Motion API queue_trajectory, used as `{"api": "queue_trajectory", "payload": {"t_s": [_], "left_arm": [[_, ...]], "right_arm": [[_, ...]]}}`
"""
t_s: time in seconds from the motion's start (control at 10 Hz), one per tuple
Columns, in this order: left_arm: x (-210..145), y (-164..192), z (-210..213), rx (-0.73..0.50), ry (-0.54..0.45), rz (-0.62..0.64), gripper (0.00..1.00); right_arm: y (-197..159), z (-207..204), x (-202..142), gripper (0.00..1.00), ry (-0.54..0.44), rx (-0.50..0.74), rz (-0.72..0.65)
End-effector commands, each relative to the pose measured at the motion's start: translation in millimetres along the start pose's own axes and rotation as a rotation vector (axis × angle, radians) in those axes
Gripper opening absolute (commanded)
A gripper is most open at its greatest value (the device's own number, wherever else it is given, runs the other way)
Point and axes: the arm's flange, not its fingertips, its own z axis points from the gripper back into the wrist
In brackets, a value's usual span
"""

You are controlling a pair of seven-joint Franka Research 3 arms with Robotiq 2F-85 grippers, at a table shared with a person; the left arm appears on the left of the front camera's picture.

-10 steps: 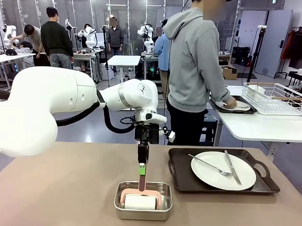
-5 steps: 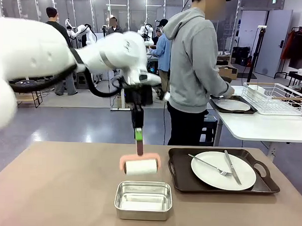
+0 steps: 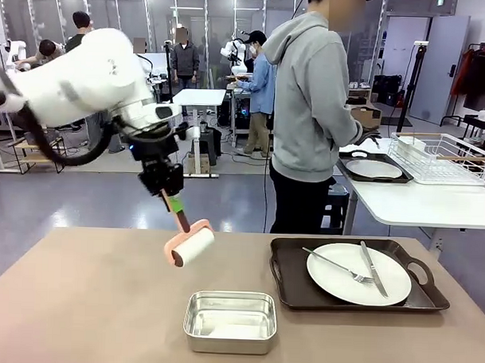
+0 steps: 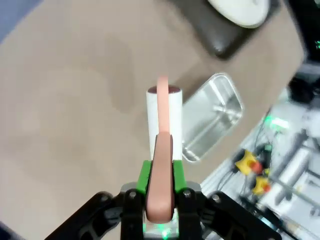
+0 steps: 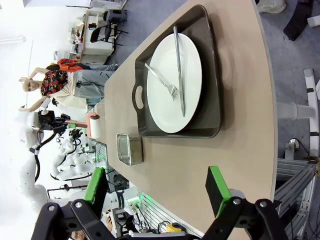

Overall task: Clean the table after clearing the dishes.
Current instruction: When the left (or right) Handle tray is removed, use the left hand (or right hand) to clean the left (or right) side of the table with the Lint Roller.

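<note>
My left gripper (image 3: 176, 204) (image 4: 161, 171) is shut on the pink handle of a white lint roller (image 3: 189, 247) (image 4: 164, 114). It holds the roller tilted in the air over the beige table (image 3: 87, 303), up and to the left of a small steel pan (image 3: 230, 320). One white plate (image 3: 359, 274) with fork and knife lies on a dark tray (image 3: 291, 283) at the table's right. A person at the far side stands over a second plate (image 3: 374, 168) on a tray on a white table. My right gripper (image 5: 156, 192) is open above the table's near right edge, short of the plate (image 5: 175, 82).
The steel pan (image 4: 210, 117) (image 5: 129, 149) sits near the front middle and looks empty. A white wire rack (image 3: 442, 157) stands on the white side table at the right. The left half of the beige table (image 4: 65, 100) is bare.
My left arm lifted the roller out of the steel pan and swung it up and to the left. The person drew their hand back off the far plate.
</note>
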Motion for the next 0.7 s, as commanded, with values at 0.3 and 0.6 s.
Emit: {"api": "queue_trajectory", "payload": {"t_s": [0.3, 0.6], "left_arm": [[-20, 9, -20, 0.050, -0.080, 0.097, 0.06], [-20, 9, -20, 0.050, -0.080, 0.097, 0.06]], "right_arm": [[3, 0, 0, 1.00, -0.002, 0.000, 0.005], [3, 0, 0, 1.00, -0.002, 0.000, 0.005]]}}
